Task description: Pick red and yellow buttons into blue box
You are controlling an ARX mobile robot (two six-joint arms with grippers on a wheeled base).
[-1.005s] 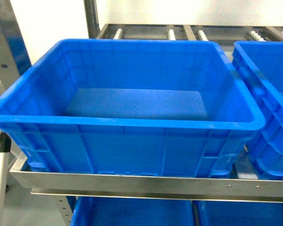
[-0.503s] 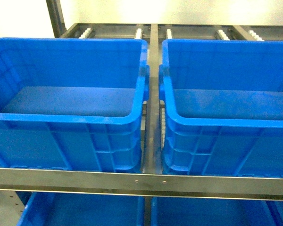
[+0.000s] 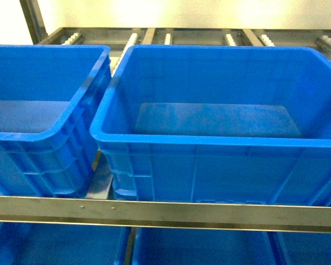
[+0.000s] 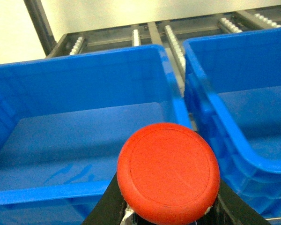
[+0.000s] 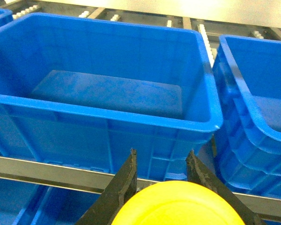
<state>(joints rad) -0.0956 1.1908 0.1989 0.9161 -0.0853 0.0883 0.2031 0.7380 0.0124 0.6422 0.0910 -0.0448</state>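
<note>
Left wrist view: the left gripper (image 4: pixel 166 213) has its jaws pinching the red button (image 4: pixel 168 172). The round red cap fills the lower middle of the frame, and the dark jaws flank it on both sides at the bottom edge. The contact with the button's base is hidden under the cap, so I read the grip from the jaws sitting tight against it. Beyond the jaws and slightly to their left sits a blue box (image 4: pixel 84 140); a second blue crate (image 4: pixel 243 108) sits ahead to their right, just beside the first with a narrow gap between the rims.

Right wrist view: the right gripper (image 5: pixel 161 187) has its jaws spread only as far as the yellow button (image 5: pixel 175 206) requires. The yellow cap sits at the bottom edge between the two dark fingers (image 5: pixel 122 183), whose tips stick up past it. I see the blue box (image 5: pixel 103 93) directly ahead of these jaws, past the metal shelf rail (image 5: pixel 47 173), with another crate to the right.

Head view: neither gripper shows. I see two deep blue crates side by side on the shelf rail (image 3: pixel 165 212), the larger share of the frame taken by the blue box (image 3: pixel 220 118).
</note>
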